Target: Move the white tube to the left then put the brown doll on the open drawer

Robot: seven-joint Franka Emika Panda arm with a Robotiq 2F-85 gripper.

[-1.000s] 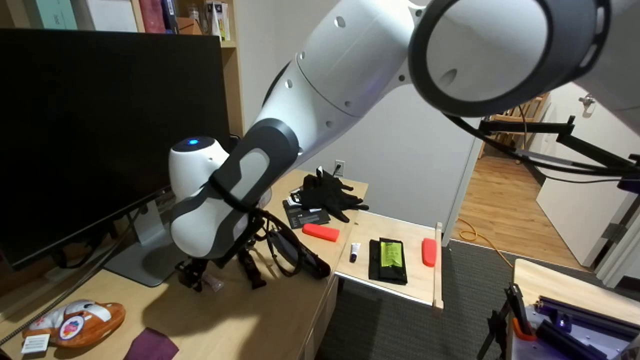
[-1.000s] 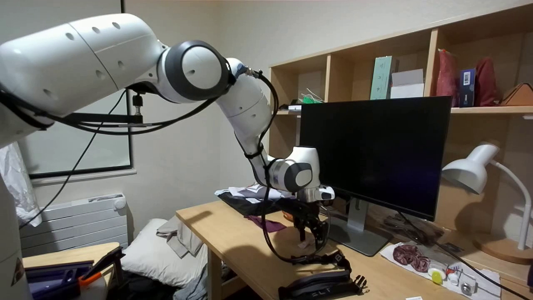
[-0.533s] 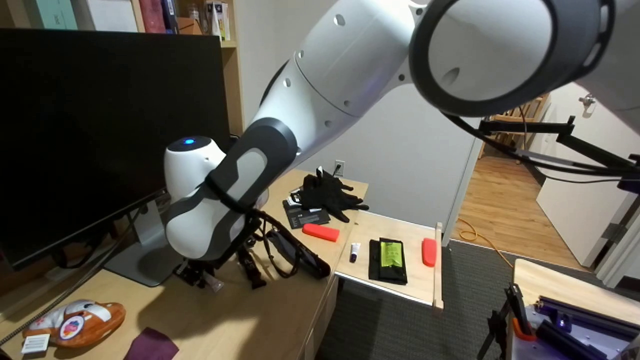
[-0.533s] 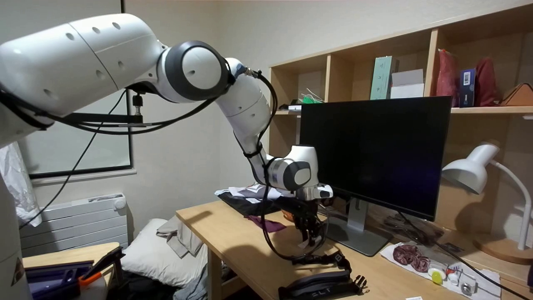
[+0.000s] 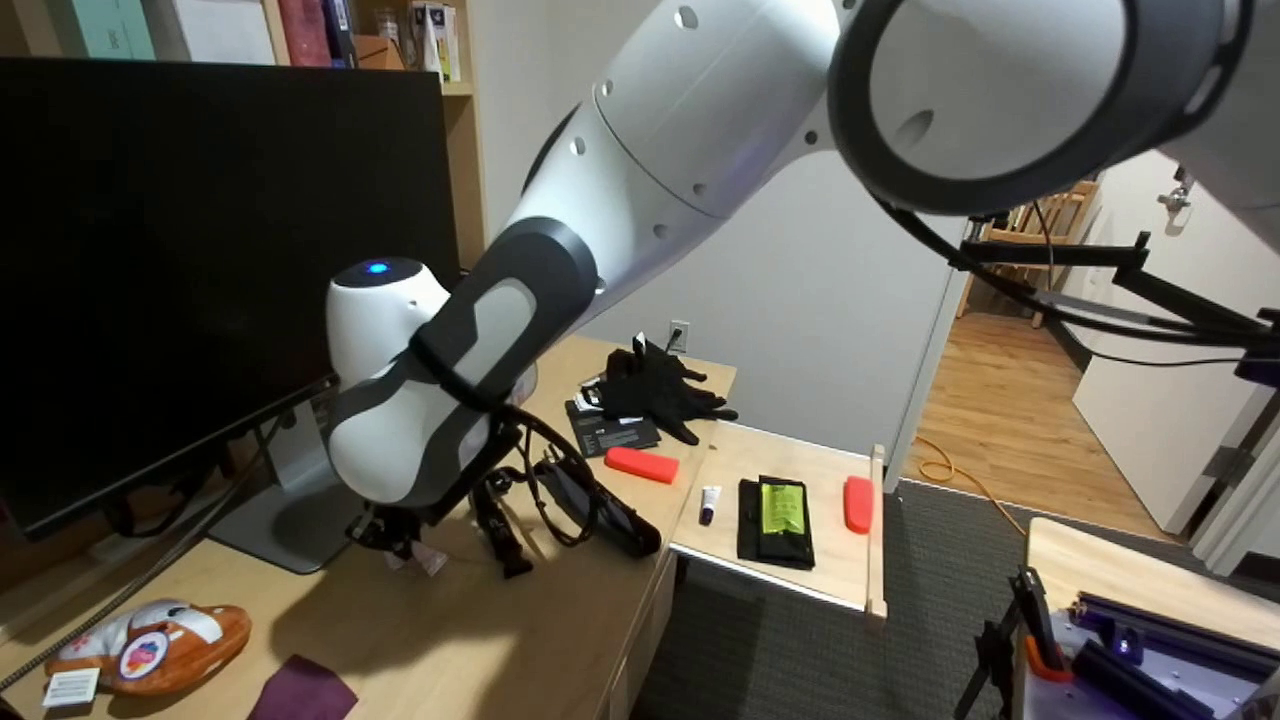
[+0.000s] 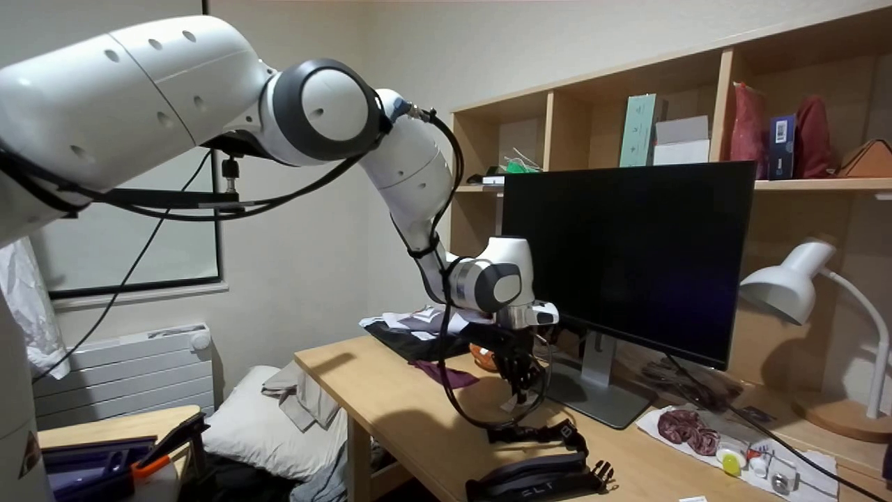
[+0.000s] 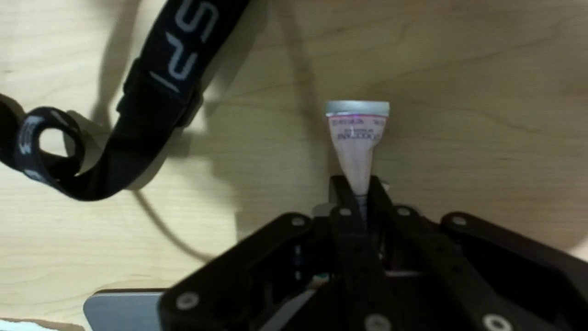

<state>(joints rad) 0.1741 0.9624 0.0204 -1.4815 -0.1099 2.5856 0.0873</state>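
We're pinching the tube (image 7: 357, 142) in the gripper (image 7: 359, 191) over the desk (image 5: 540, 620), strap (image 7: 151, 115) lying near, doll (image 5: 180, 660) resting apart on the desk, drawer (image 5: 790, 458) standing open, bearing a green packet (image 5: 783, 508).

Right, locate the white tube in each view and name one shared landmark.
In an exterior view: white tube, lower left.
In an exterior view: white tube, low, right of centre.
Wrist view: white tube, just right of centre, in the claw.
Shared landmark: black strap, in all three.

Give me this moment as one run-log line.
gripper: shut on tube | tube-desk contact: unclear | doll: on desk, not yet placed | drawer: open
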